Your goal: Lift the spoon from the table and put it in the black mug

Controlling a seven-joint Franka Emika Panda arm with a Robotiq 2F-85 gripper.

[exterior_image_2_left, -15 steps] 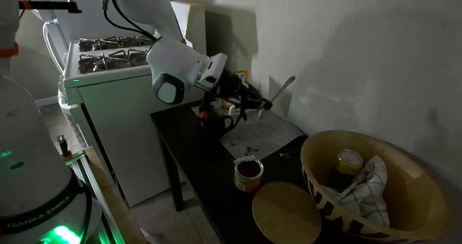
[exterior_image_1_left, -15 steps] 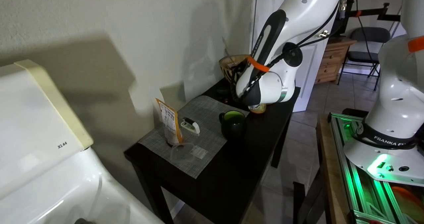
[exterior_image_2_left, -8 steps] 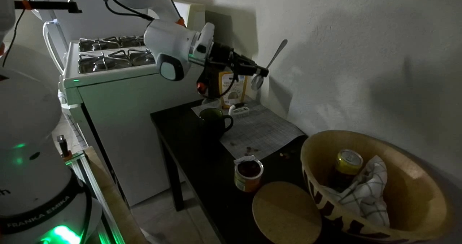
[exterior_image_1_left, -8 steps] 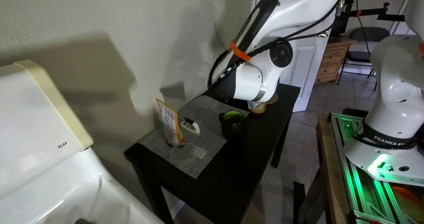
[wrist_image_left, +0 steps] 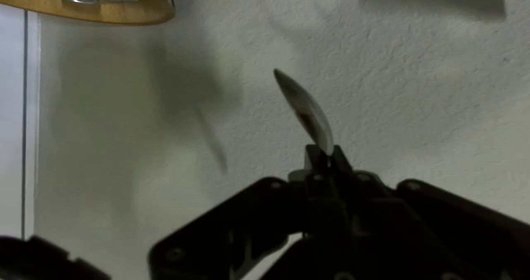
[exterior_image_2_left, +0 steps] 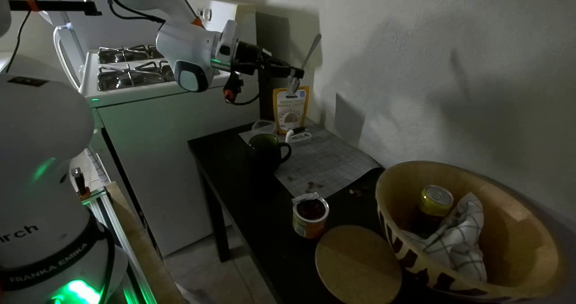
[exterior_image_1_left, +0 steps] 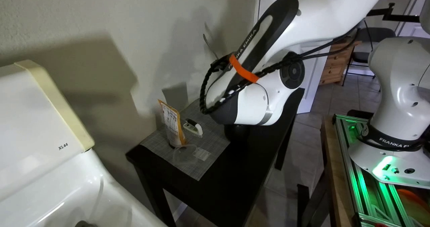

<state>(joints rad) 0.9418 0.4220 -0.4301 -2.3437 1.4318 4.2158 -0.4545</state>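
Note:
My gripper (exterior_image_2_left: 298, 72) is shut on the spoon (exterior_image_2_left: 310, 52) and holds it high above the table (exterior_image_2_left: 225, 164), close to the wall. The spoon is tilted, handle up and bowl down. Its bowl shows past the fingertips (wrist_image_left: 329, 158) in the wrist view, with a dark smear on the spoon bowl (wrist_image_left: 306, 110). In an exterior view only the spoon handle (exterior_image_1_left: 210, 45) shows; the arm hides the gripper. The black mug (exterior_image_2_left: 263, 155) stands upright on the table, lower than the gripper and apart from it. The arm hides its top in an exterior view (exterior_image_1_left: 236, 133).
An orange-edged packet (exterior_image_2_left: 288, 110), a brush (exterior_image_2_left: 299, 137) and a clear container (exterior_image_2_left: 264, 125) stand on the grey mat (exterior_image_2_left: 324, 164). An opened can (exterior_image_2_left: 310, 218), a round board (exterior_image_2_left: 357, 263) and a large bowl (exterior_image_2_left: 531, 250) are further along. A wall and a stove border the table.
My gripper has risen from above the mat with the spoon and moved along the wall toward the stove. The arm now covers the mug's top in an exterior view.

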